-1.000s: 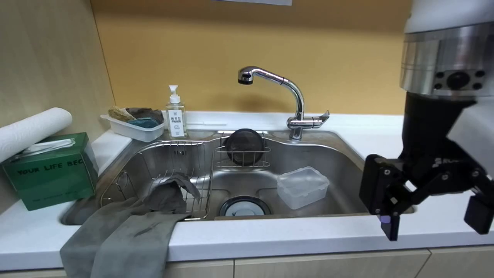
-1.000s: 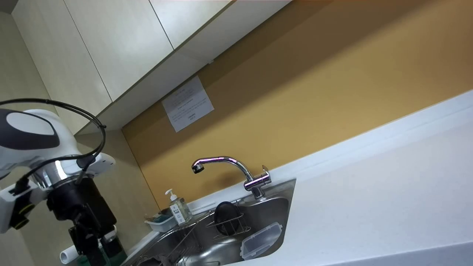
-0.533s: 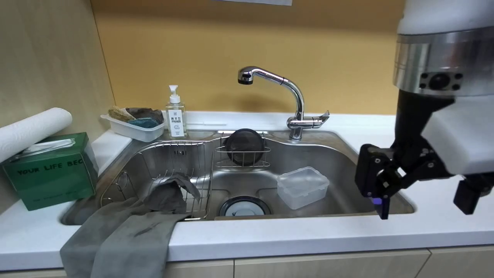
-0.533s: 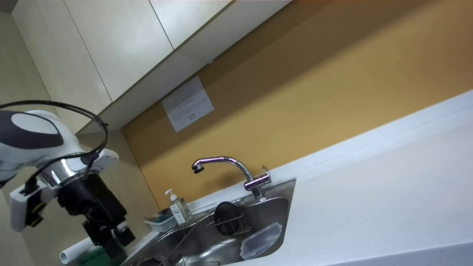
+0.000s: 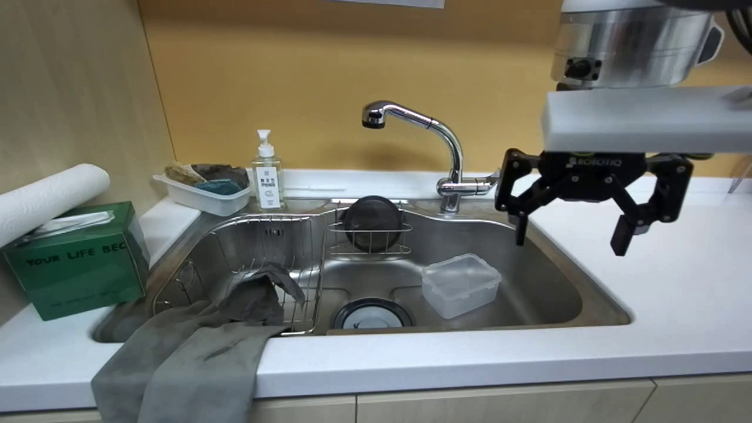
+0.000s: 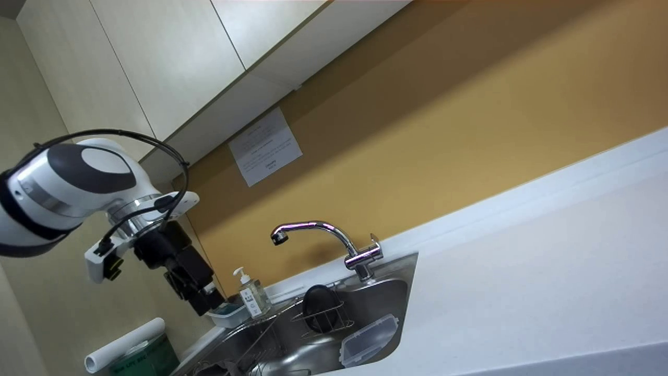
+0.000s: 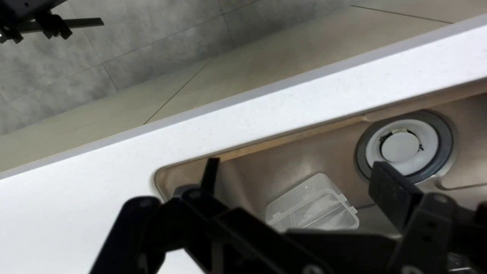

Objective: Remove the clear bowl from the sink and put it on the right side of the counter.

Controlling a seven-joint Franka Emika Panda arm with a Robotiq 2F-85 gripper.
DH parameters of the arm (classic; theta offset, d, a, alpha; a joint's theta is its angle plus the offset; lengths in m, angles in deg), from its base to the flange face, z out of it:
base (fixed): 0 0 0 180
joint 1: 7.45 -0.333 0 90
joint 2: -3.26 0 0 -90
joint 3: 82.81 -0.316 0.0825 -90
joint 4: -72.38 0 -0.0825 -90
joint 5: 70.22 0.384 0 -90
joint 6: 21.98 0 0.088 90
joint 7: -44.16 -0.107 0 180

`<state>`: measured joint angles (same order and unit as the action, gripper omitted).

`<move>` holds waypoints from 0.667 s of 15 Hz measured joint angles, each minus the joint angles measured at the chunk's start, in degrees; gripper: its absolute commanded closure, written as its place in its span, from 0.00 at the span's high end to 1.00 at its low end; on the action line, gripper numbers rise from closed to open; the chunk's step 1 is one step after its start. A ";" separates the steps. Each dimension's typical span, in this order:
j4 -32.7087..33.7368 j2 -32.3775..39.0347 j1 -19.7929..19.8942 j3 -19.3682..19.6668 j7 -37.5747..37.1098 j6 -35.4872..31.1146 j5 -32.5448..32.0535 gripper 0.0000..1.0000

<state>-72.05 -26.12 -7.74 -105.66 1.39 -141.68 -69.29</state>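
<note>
The clear bowl point(image 5: 461, 286) sits upright on the floor of the steel sink point(image 5: 546, 294), toward the right end. It also shows in another exterior view point(image 6: 369, 340) and in the wrist view point(image 7: 310, 201), where the gripper body covers its lower part. My gripper point(image 5: 571, 235) is open and empty. It hangs in the air above the sink's right rim and the white counter point(image 5: 675, 299), up and to the right of the bowl. In the wrist view, the bowl lies below and between the spread fingers point(image 7: 395, 194), apart from them.
The chrome faucet point(image 5: 452, 158) stands behind the sink, left of the gripper. A wire rack point(image 5: 294, 294), a grey cloth point(image 5: 205, 352) and a black round dish point(image 5: 373, 223) are in or over the sink's left and middle. A soap bottle point(image 5: 268, 176) and sponge tray point(image 5: 205, 191) stand at the back left.
My gripper has moved up and back over the sink's right edge and turned so both fingers show side-on. It stays open. The bowl has not moved.
</note>
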 measured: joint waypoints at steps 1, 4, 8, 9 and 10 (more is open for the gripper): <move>1.77 1.78 0.01 0.84 -0.28 -0.10 0.45 1.00; 2.41 3.44 -0.65 2.02 -0.11 -0.10 0.04 1.00; 2.23 3.31 -1.61 2.33 -0.23 -0.08 0.10 1.00; 2.23 3.54 -1.83 2.47 -0.79 -0.12 0.67 1.00; 2.27 3.96 -1.96 2.62 -2.14 -0.30 2.27 1.00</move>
<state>-69.78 -22.16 -9.70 -103.04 -0.75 -141.98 -67.03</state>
